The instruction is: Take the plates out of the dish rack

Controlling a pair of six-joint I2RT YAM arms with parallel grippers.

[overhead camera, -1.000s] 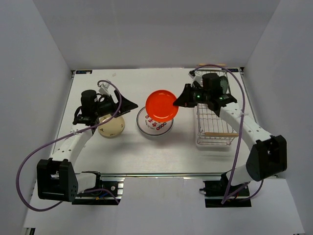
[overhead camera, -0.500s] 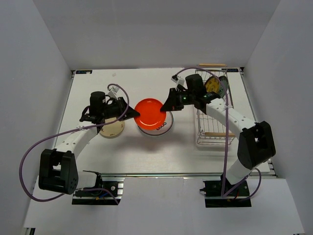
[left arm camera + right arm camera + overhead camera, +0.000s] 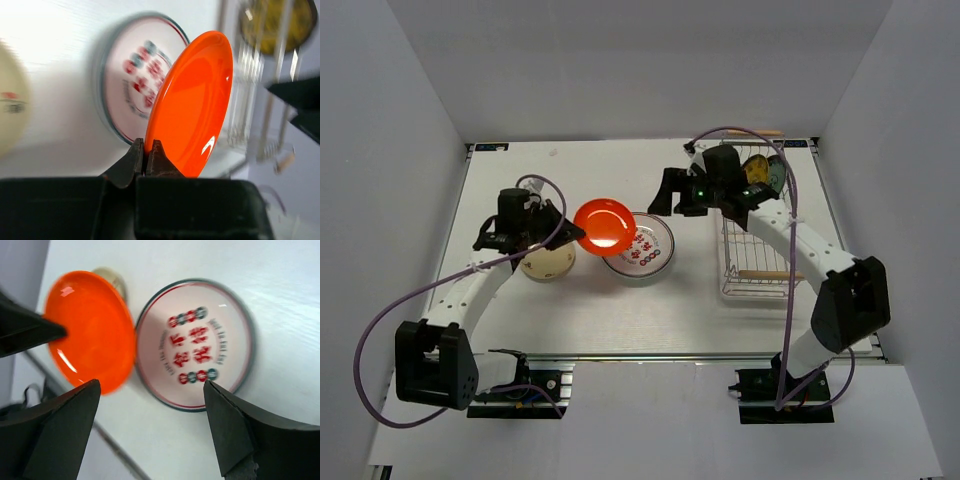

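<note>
At your far left a cream round plate [image 3: 548,262] lies flat. Your left gripper [image 3: 570,232] pinches the rim of the glossy orange-red round plate [image 3: 604,223], which is tilted and reaches rightward over the edge of the white plate ringed green and red [image 3: 638,248]. Your right gripper [image 3: 665,193] gapes wide and empty, near the chrome wire dish rack [image 3: 745,260].

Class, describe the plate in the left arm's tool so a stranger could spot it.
On the white table, left of the dish rack, lies a patterned white plate. Beside it, the left tool pinches the orange plate: plain, glossy, tilted.
</note>
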